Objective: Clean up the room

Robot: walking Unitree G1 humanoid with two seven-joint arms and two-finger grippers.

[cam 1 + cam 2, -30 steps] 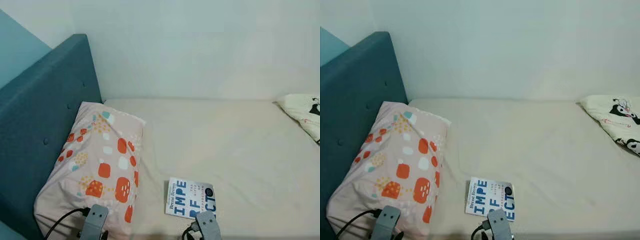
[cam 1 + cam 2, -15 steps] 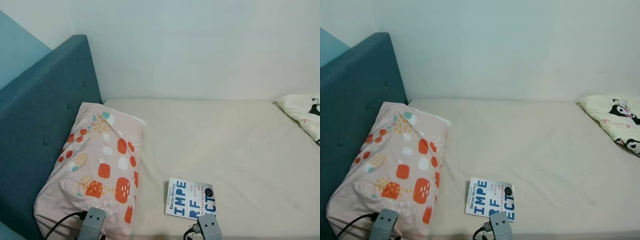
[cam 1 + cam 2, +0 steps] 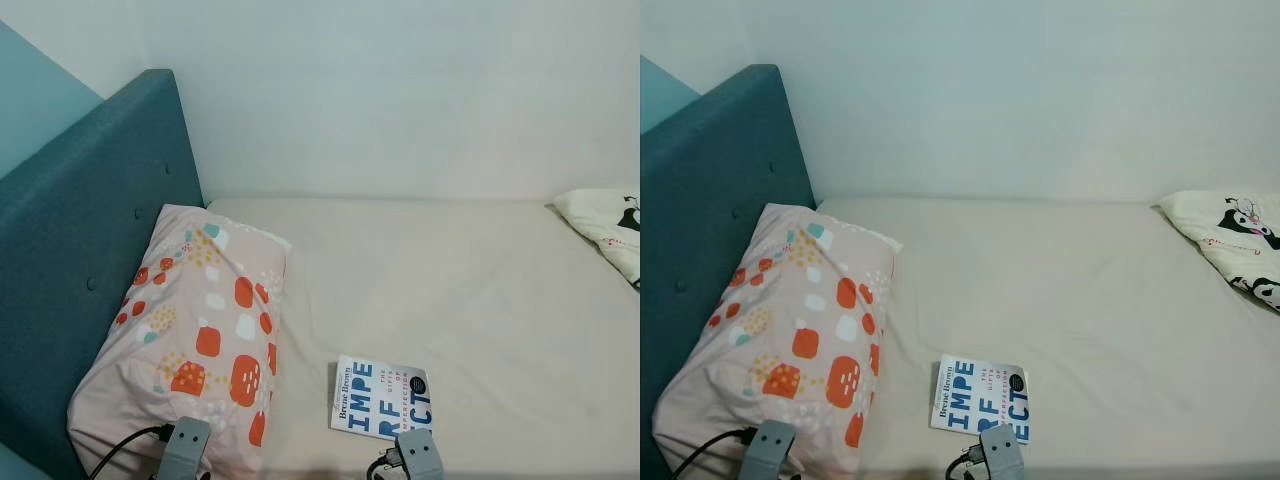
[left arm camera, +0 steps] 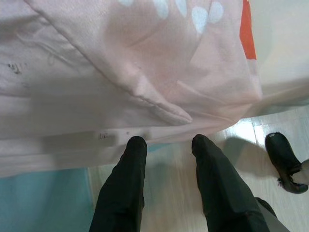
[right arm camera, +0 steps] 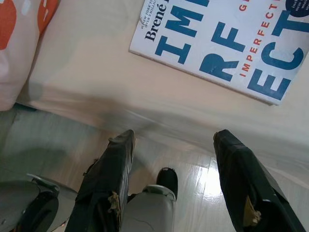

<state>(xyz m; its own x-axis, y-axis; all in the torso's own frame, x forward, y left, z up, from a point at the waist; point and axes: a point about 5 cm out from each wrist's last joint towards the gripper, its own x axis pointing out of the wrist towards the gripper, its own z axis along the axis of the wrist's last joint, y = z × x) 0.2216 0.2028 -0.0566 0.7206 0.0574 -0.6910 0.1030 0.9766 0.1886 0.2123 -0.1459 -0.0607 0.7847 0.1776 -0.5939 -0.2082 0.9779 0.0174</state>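
Observation:
A white book (image 3: 383,397) with big blue letters lies flat near the front edge of the cream bed (image 3: 450,280). The same book (image 5: 227,43) lies just beyond my right gripper (image 5: 175,137), which is open, empty and held low over the floor at the bed's side. My left gripper (image 4: 166,144) is open too, with nothing in it, just in front of the near edge of the pink pillow (image 4: 120,63). That pillow (image 3: 200,330), dotted orange and white, leans on the teal headboard (image 3: 80,240). Both silver wrists (image 3: 185,445) (image 3: 418,455) show at the bottom.
A cream pillow with black cartoon figures (image 3: 1230,235) lies at the bed's far right. A pale wall (image 3: 400,90) runs behind the bed. Glossy light floor (image 5: 207,179) and my black foot (image 4: 285,162) show below the mattress edge.
Both wrists have sunk slightly lower in the eye views over the last second. The book and pillows lie as before.

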